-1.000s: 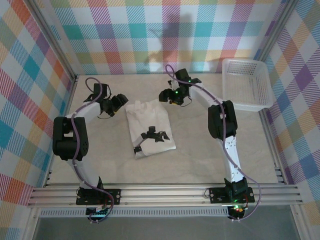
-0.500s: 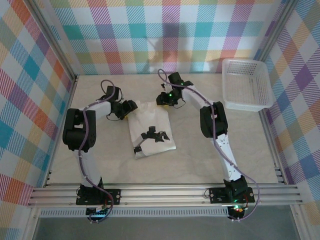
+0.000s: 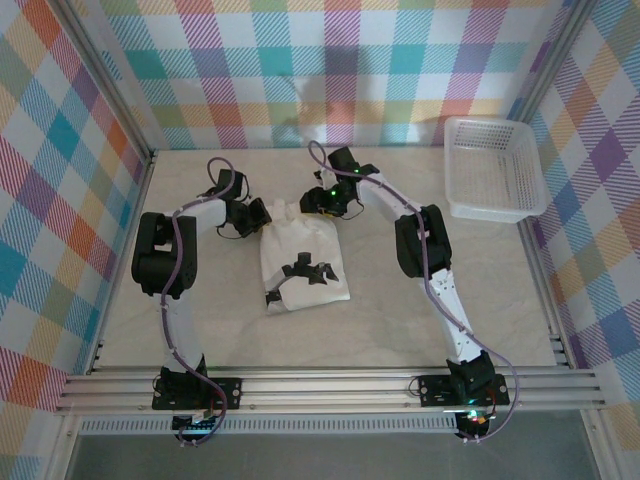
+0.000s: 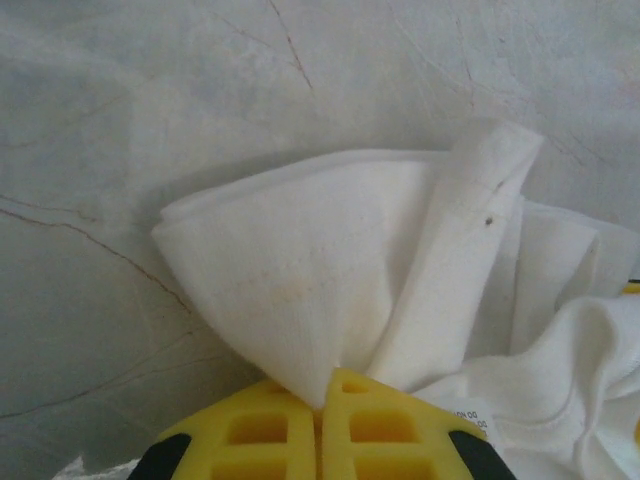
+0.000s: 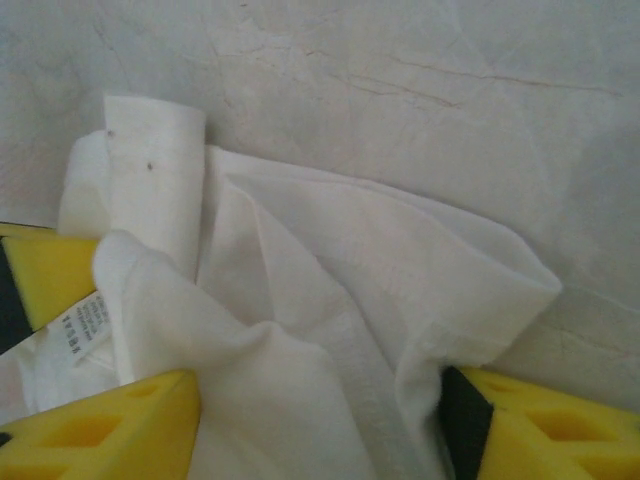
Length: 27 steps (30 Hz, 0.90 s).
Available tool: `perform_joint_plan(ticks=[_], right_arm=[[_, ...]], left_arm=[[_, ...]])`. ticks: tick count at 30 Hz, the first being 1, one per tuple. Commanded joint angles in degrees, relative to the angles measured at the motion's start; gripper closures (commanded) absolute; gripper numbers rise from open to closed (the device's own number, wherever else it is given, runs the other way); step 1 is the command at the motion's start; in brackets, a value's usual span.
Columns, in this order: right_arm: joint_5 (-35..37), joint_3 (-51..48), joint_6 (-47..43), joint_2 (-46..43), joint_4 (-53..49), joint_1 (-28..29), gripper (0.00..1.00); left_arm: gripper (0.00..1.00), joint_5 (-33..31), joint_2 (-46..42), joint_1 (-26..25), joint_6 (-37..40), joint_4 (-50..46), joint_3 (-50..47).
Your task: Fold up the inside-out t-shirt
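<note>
Marbled tabletop (image 3: 417, 310): left end effector (image 4: 322, 385) pinches t-shirt (image 4: 300, 260), right end effector (image 5: 320, 385) spread; label (image 5: 85, 328) illegible.

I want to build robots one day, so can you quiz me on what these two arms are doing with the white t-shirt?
1. True or false: the left gripper is shut on a corner of the t-shirt.
2. Where is the white basket?
A. on top of the t-shirt
B. at the far right of the table
C. hanging from an arm
3. In a few words: what lies between the yellow fingers of the right gripper?

Key
1. True. Its jaws pinch the cloth.
2. B
3. Bunched t-shirt cloth; the fingers stand apart on either side of it.
</note>
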Motion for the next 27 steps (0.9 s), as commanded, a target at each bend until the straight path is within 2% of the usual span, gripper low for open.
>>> perform_joint_plan(ticks=[1, 5, 9, 16, 23, 25, 27], right_arm=[[4.7, -4.7, 6.1, -3.4, -1.8, -1.6, 0.33], [8.4, -11.4, 7.3, -6.4, 1.8, -1.9, 0.31], [7.7, -10.6, 6.7, -5.5, 1.0, -1.8, 0.31], [16.4, -12.7, 1.9, -9.0, 0.1, -1.7, 0.24], [14.6, -9.6, -1.6, -6.4, -4.2, -0.8, 0.26], [13.3, -9.5, -1.8, -5.6, -3.9, -0.1, 0.25], [9.5, -7.5, -1.2, -3.3, -4.5, 0.2, 0.29]], left_arm=[[1.0, -0.4, 0.8, 0.0, 0.6, -3.5, 1.8], [1.0, 1.4, 1.5, 0.0, 0.5, -4.9, 2.7], [1.0, 1.6, 0.9, 0.0, 0.2, -4.7, 2.6], [1.0, 2.3, 0.8, 0.0, 0.4, -4.9, 2.7], [1.0, 2.1, 0.7, -0.1, 0.1, -5.0, 3.0], [1.0, 2.2, 0.6, -0.1, 0.0, -4.8, 2.9], [1.0, 2.4, 0.8, -0.1, -0.3, -4.6, 3.1]])
